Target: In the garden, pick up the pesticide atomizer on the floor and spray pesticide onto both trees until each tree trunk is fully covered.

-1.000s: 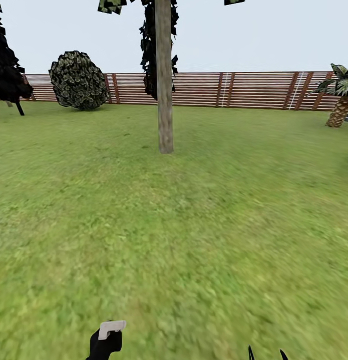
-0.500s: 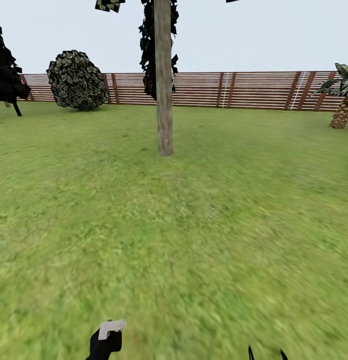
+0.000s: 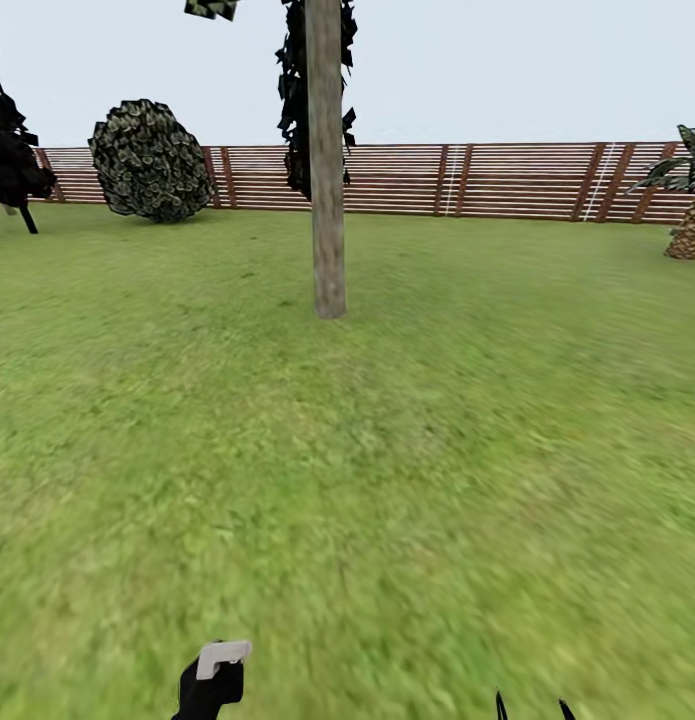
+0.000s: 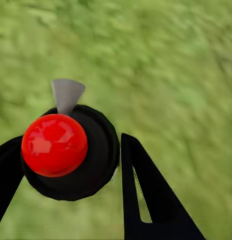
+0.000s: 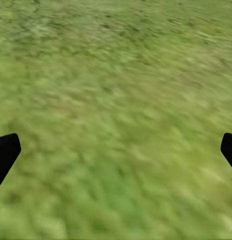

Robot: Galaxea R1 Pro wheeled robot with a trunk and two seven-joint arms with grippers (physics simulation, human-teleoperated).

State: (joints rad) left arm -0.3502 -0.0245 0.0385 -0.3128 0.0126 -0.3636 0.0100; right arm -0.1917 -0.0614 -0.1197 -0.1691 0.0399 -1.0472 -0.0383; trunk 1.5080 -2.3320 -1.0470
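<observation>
My left gripper (image 4: 70,142) is shut on the pesticide atomizer (image 4: 78,165), a black bottle with a red cap (image 4: 54,145) and a grey nozzle (image 4: 67,94), held over grass. In the head view the atomizer (image 3: 219,668) sits at the bottom edge, left of centre. A tree with a thick pale mottled trunk (image 3: 327,200) stands on the lawn straight ahead, several metres off, with dark leaf clumps behind its upper part. My right gripper (image 5: 117,145) is open over bare grass, its fingertips (image 3: 501,706) just inside the bottom edge. The floor is the grass lawn.
Green lawn (image 3: 387,450) stretches from me to a brown slat fence (image 3: 507,180). A round dark bush (image 3: 150,160) stands at the back left, a dark tree (image 3: 7,150) at the left edge, and a palm-like plant (image 3: 692,215) at the right edge.
The whole head view has shifted: the trunk's base sits a little lower, and the palm and bush have slid outward, so the camera has moved toward the tree. Both grippers keep their place in the picture.
</observation>
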